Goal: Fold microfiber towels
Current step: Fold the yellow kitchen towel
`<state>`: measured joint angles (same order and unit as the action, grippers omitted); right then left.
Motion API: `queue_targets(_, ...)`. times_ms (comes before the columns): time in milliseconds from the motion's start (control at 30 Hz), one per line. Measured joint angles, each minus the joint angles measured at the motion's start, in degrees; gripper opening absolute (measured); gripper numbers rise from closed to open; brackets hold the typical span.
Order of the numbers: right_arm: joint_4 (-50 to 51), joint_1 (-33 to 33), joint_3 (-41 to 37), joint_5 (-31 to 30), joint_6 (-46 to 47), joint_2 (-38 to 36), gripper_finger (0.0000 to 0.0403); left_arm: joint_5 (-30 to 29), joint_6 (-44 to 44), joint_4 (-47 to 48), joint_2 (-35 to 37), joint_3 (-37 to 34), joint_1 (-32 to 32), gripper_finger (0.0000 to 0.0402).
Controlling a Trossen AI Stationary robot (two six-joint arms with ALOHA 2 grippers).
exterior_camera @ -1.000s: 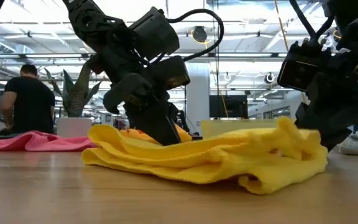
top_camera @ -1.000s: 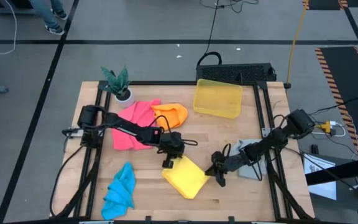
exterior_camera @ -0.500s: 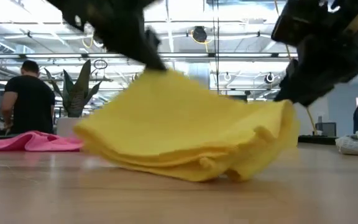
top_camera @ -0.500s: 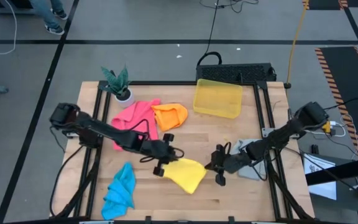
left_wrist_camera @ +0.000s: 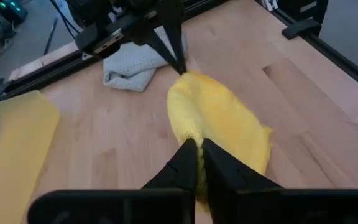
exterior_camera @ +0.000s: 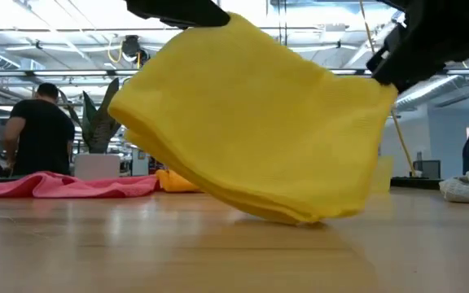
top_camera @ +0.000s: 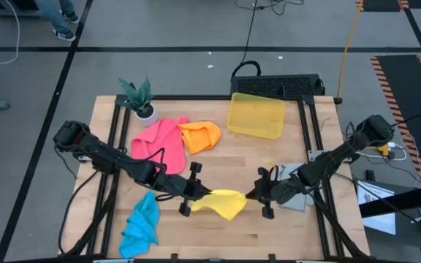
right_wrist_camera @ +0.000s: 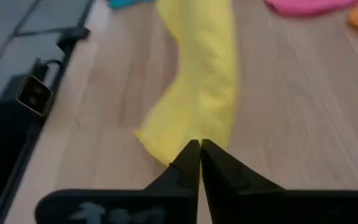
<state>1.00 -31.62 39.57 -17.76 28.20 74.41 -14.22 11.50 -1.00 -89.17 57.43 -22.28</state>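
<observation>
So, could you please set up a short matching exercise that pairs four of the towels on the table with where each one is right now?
Things:
1. yellow towel
2. blue towel
3. pink towel
4. grey towel

Places:
A. crumpled at the table's front left
B. lying next to the potted plant, touching the orange towel
C. held up between the left gripper and the right gripper
D. lying under the right arm, by the table's right edge

Pairs: 1-C, 2-A, 3-B, 4-D
</observation>
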Motion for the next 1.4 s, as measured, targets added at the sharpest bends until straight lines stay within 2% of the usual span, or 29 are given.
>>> queue_targets(133, 7.55, 0.62, -0.05, -0.02, 3.32, -1.97, 0.0034, -1.13, 0.22, -1.18, 0.00, 0.00, 0.00, 0.0006)
queue_targets(267, 8.86, 1.21, -0.07, -0.09, 3.98, -2.91, 0.0061, -2.34, 0.92, -2.77, 0.02, 0.00, 0.09, 0.0023)
queue_targets(533, -1.74, 1.39, -0.07, -0.08, -5.10, -3.02, 0.0125, -2.36, 1.48, -3.67, 0.02, 0.01, 0.13, 0.0024)
queue_targets(700, -12.98, 4.33, 0.00, -0.21, -13.52, -1.76, 0.0166, -2.34, 1.43, -3.63, 0.02, 0.02, 0.13, 0.0006)
queue_targets(800, -17.93, 6.55, 0.15, 0.60, -16.97, 0.47, 0.0178, -2.34, 1.32, -3.63, 0.04, 0.02, 0.13, 0.0013)
queue_targets(1033, -17.96, 9.83, 6.16, 7.46, -21.41, 8.19, 0.0169, -2.32, 1.28, -3.60, 0.04, 0.04, 0.13, 0.0030)
queue_targets(1167, -16.17, 9.92, 10.45, 7.54, -22.98, 11.59, 0.0152, -2.32, -0.26, -3.61, 0.07, 0.07, 0.13, 0.0020)
queue_targets(1267, -15.78, 10.04, 12.18, 7.40, -23.36, 12.63, 0.0123, -2.29, -0.69, -3.62, 0.07, 0.07, 0.13, 0.0013)
queue_targets(1400, -16.31, 10.64, 12.46, 6.62, -23.55, 13.15, 0.0064, -2.29, 0.67, -4.26, 0.07, 0.07, 0.13, 0.0021)
